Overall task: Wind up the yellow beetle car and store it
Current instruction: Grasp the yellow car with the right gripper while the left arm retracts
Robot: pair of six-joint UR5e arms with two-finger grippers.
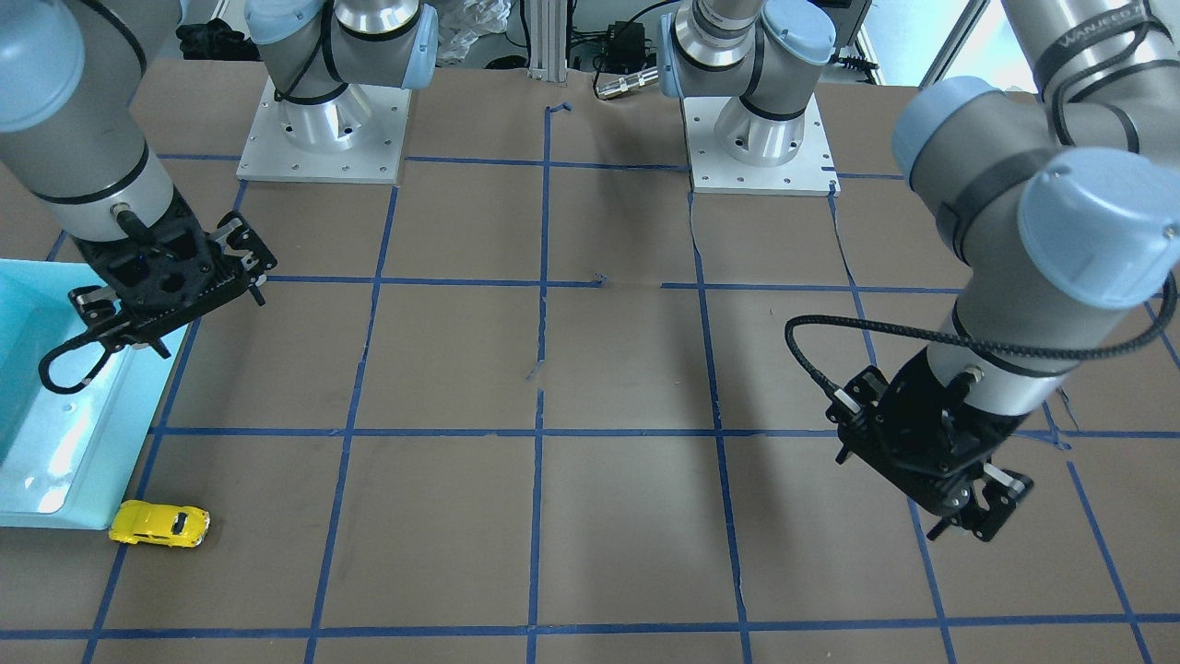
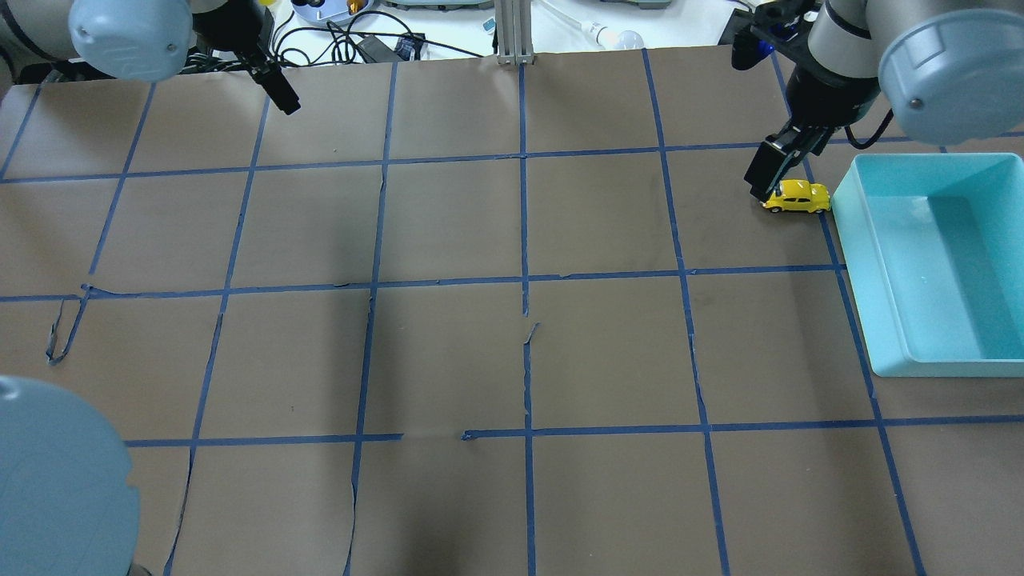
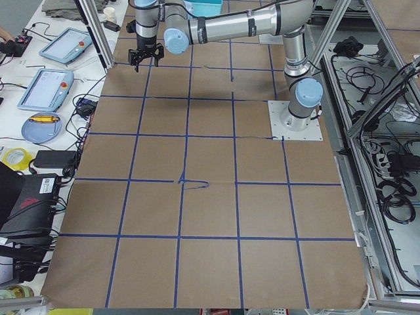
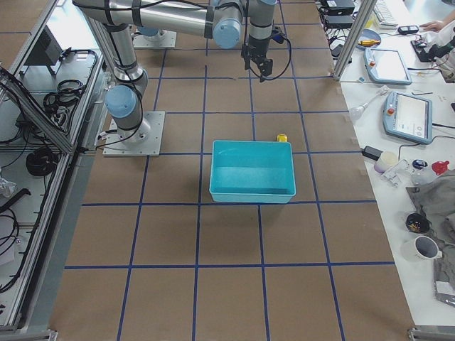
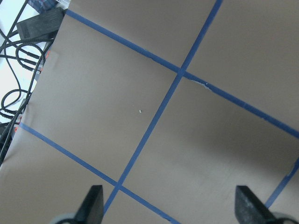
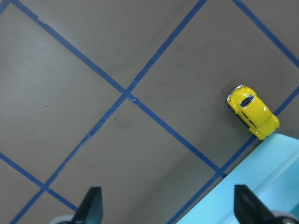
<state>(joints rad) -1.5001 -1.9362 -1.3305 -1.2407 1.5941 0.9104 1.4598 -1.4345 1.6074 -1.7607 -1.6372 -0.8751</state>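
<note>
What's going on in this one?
Nothing is held at this moment. The yellow beetle car sits on the table right beside a corner of the teal bin, outside it. The right gripper hangs above the table near the car, jaws wide open and empty. The left gripper hangs at the table's opposite end, jaws open too. Winding and storing are not yet done.

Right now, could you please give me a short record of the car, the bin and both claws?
car: yellow beetle car, upright on the table, beside a corner of the teal bin
bin: nothing inside
left claw: open, empty, over the table
right claw: open, empty, apart from the car
</note>
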